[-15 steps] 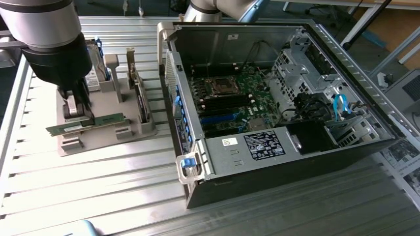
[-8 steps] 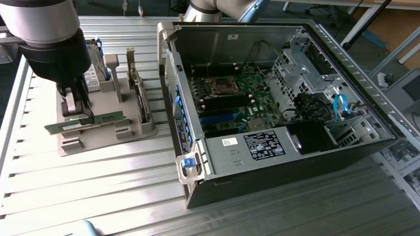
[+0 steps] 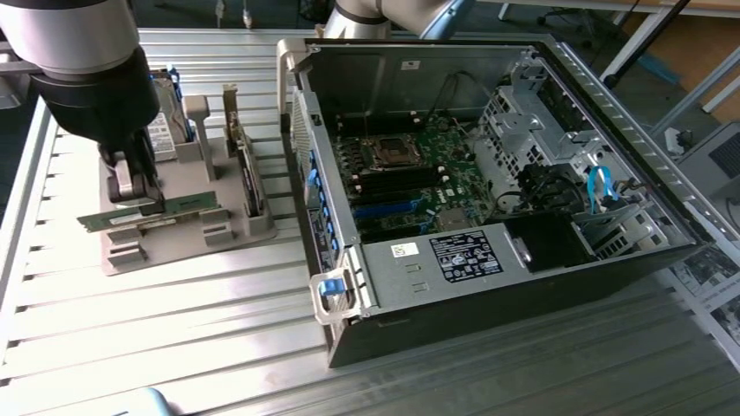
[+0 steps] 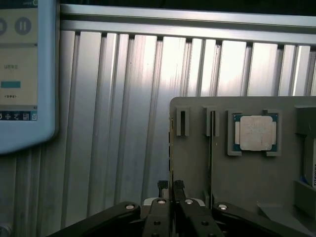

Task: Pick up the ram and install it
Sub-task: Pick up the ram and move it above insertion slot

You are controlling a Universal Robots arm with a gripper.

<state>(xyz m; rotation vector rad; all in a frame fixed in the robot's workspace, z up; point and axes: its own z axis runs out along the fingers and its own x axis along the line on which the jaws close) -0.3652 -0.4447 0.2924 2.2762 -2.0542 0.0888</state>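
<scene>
At the grey holder (image 3: 220, 232), ram (image 3: 185, 204) in claw (image 3: 139, 203).

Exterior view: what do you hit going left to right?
First the pincer shut on the ram, at the gray holder → blue latch → CPU socket → blue cable.

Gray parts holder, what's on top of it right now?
A square silver CPU chip lies in a recess of the gray holder. The gripper is shut on the ram at the holder's edge. The arm covers part of what stands at the back.
</scene>
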